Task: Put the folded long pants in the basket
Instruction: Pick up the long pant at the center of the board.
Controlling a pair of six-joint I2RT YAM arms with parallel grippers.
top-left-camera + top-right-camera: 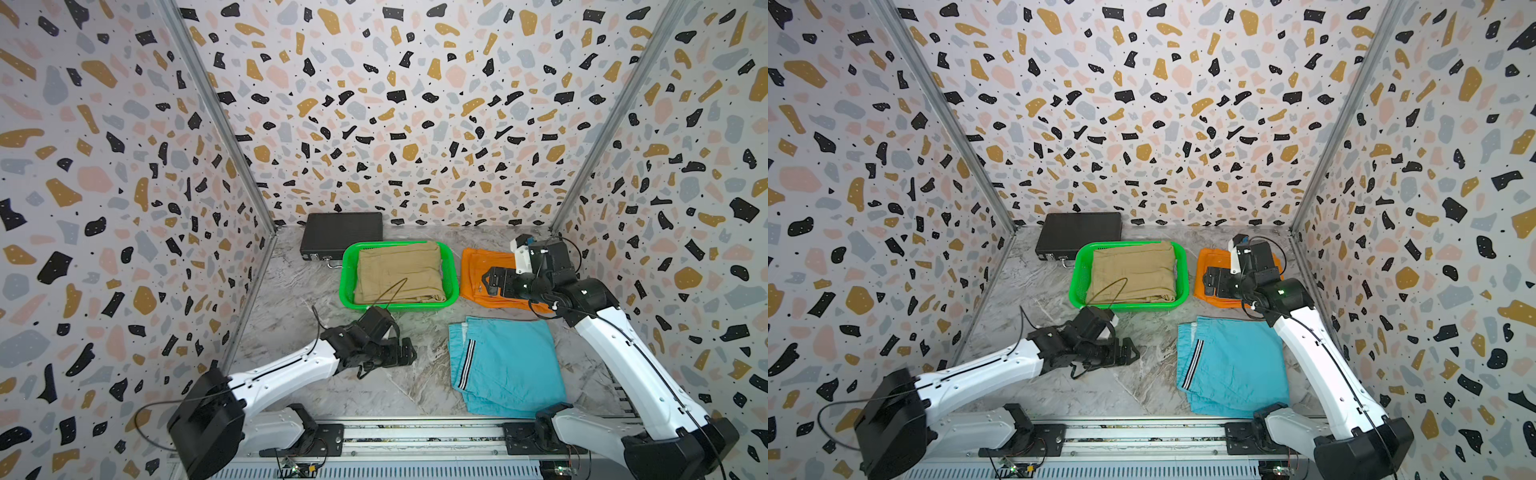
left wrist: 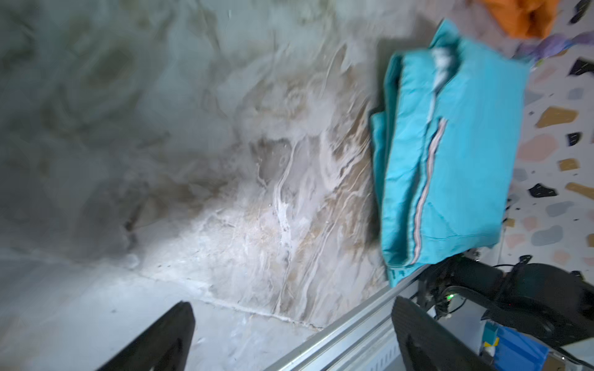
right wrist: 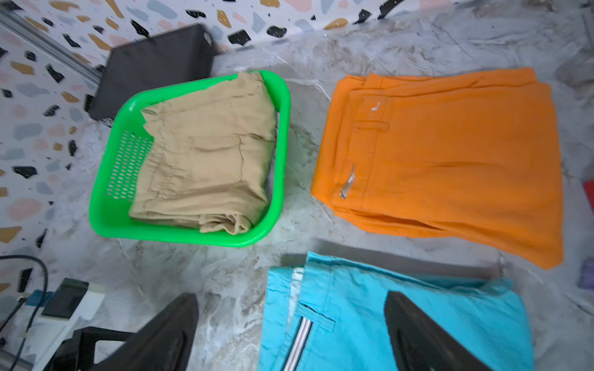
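Three folded pants are in view, and only one pair sits in the bright green rectangular plastic basket with perforated walls [image 1: 348, 286] [image 1: 1077, 286] [image 3: 109, 221]. That pair is the plain tan cloth pants [image 1: 399, 272] [image 1: 1133, 272] [image 3: 205, 160]. They lie flat and fill most of the basket floor, with a patch pocket and stitched seams facing up. One thick folded corner bulges against the rim.

Just beside the basket, on the grey marbled tabletop [image 1: 299, 299], lie the plain orange pants [image 1: 471, 262] [image 3: 450, 160]. They are folded into a neat stack of layers with a belt loop showing. Nearer the front rail are the turquoise pants [image 1: 511, 365] [image 1: 1237, 365] [image 2: 466, 144] [image 3: 347, 298], folded flat, with a black-and-white side stripe [image 1: 467, 361] [image 3: 303, 334] running along one fold.

The right gripper [image 1: 492, 282] [image 3: 291, 297] hangs over the orange pants at the basket side. Its fingers are spread wide and nothing is between them. The left gripper [image 1: 405, 353] [image 2: 291, 305] is low over bare marble between the basket and the rail, apart from the turquoise pants — it too is spread wide and holds nothing.

Behind the basket, touching or nearly touching its far corner, stands a flat black box [image 1: 340, 235] [image 3: 154, 67].
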